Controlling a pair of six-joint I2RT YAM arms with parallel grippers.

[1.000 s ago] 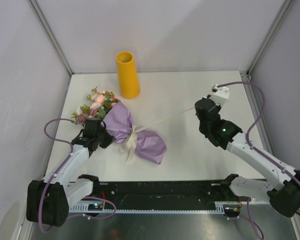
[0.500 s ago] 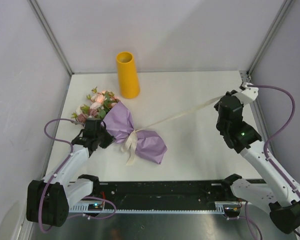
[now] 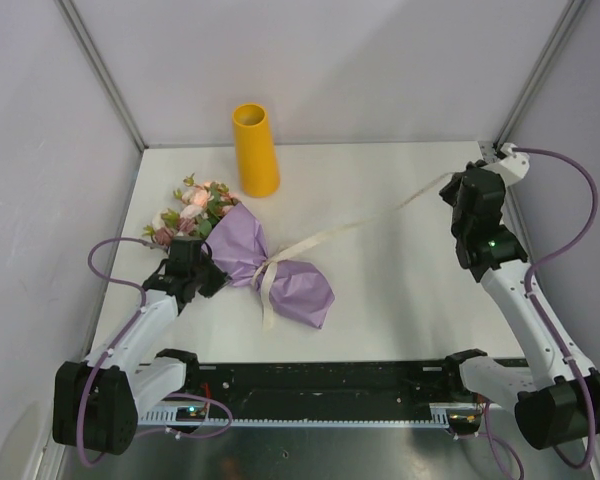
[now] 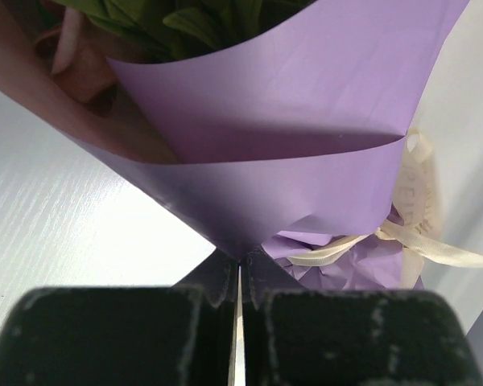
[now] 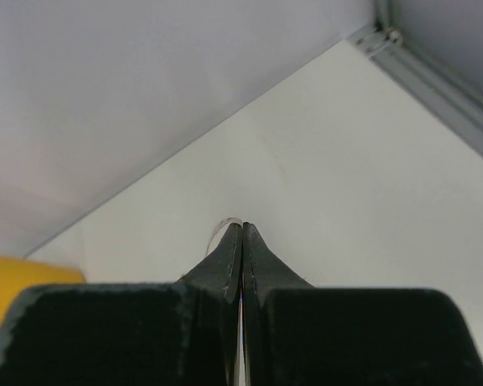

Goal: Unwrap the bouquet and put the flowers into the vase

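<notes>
The bouquet [image 3: 242,250] lies on the left of the white table [image 3: 400,300], wrapped in lilac paper [image 4: 290,121]. Its flowers [image 3: 192,208] point to the back left, and green leaves [image 4: 209,16] show inside the cone. My left gripper [image 3: 212,272] [image 4: 240,259] is shut on the paper's near edge. The cream ribbon [image 3: 360,224] [image 4: 419,201] runs from the bundle's waist across to my right gripper [image 3: 454,184] [image 5: 241,227], which is shut on its end near the back right corner. The yellow-orange vase [image 3: 255,150] [image 5: 24,285] stands upright behind the bouquet.
Grey walls close the table in on the left, back and right. A metal corner post [image 5: 386,36] stands just beyond my right gripper. A black rail [image 3: 320,385] with both arm bases runs along the near edge.
My right arm has swung right and back toward the corner, drawing the ribbon out longer from the bundle. The left arm and the bouquet have stayed in place.
</notes>
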